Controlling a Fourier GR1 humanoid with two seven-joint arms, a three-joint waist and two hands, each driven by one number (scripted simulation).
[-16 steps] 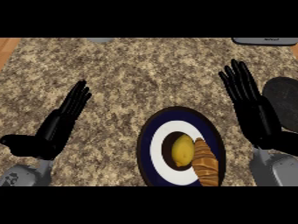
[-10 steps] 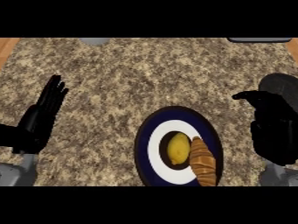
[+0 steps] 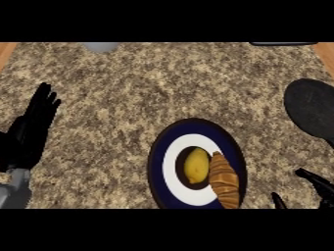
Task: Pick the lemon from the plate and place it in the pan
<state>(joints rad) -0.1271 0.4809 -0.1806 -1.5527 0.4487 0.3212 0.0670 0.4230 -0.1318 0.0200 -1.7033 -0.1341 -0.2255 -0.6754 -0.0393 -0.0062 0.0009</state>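
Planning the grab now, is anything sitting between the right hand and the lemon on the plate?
Yes. The croissant lies on the plate beside the lemon, on its right, between it and the right hand at the lower right edge.

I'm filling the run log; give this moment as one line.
lemon: on plate, beside croissant | pan: empty | right hand: low, off lemon | left hand: open, resting
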